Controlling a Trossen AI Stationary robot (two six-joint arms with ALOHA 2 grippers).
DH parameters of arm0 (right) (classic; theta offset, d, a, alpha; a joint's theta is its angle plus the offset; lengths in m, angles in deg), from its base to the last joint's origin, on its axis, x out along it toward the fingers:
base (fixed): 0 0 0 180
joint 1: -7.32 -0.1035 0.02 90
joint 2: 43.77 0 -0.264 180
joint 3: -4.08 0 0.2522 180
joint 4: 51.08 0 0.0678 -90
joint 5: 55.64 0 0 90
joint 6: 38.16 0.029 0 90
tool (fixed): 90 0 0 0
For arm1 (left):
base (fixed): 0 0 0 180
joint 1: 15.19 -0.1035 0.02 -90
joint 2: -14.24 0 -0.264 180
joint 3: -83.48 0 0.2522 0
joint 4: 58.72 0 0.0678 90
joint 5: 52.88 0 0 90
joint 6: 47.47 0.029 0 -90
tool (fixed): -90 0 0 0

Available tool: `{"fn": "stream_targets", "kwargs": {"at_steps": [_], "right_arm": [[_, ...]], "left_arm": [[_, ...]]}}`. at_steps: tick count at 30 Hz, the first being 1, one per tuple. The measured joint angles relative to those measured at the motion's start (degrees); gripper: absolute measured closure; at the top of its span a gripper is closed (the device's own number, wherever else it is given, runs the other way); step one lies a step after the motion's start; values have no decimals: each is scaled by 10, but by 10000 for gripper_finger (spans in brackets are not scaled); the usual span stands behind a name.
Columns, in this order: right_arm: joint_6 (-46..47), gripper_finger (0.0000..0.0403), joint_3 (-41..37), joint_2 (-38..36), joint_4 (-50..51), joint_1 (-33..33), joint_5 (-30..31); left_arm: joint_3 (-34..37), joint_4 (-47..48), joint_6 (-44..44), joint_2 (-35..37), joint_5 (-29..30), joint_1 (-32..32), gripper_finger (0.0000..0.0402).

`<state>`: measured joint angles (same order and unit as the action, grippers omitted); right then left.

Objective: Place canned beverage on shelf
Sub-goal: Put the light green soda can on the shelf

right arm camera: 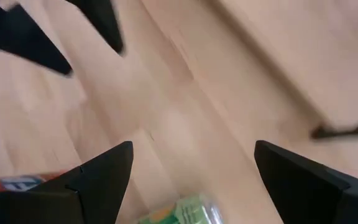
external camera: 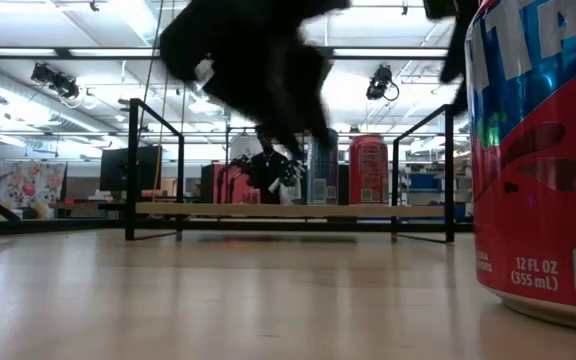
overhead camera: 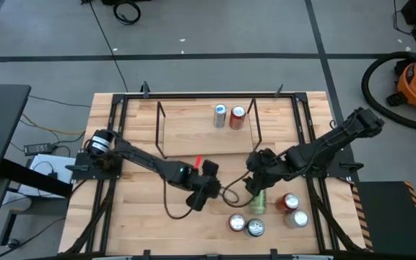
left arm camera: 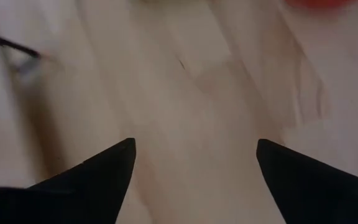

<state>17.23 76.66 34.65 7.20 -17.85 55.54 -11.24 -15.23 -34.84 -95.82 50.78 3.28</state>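
Two grippers of mine hang over the middle of the table, both spread apart and empty. My right gripper (overhead camera: 255, 180) is just above a green can (overhead camera: 258, 200) lying on its side; my left gripper (overhead camera: 206, 193) hovers nearby over bare wood. Beyond them, the shelf (overhead camera: 193, 141) already carries two cans (overhead camera: 228, 115) upright. Four more cans (overhead camera: 266, 217) wait near the front edge, so I judge the job partly done.

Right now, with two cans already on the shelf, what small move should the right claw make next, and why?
Probably lower the right claw around the green can and close. Its fingers stand open and empty just above that can, which lies on its side on the table, while the shelf has free deck beside its two cans.
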Motion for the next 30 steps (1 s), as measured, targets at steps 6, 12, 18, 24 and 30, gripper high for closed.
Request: {"fn": "stream_targets", "kwargs": {"at_steps": [6,12,18,24,30], "right_arm": [[102,56,4,13,71,4,-97],[167,56,12,18,141,23,-201],[206,56,34,37,175,40,-283],[199,56,70,90,210,48,-356],[185,56,72,124,218,66,-399]], "left_arm": [[90,-98,0,7,61,26,91],[153,-218,21,8,72,37,122],[223,-321,51,30,72,36,148],[301,-390,65,106,65,35,170],[331,-406,52,170,60,30,181]]}}
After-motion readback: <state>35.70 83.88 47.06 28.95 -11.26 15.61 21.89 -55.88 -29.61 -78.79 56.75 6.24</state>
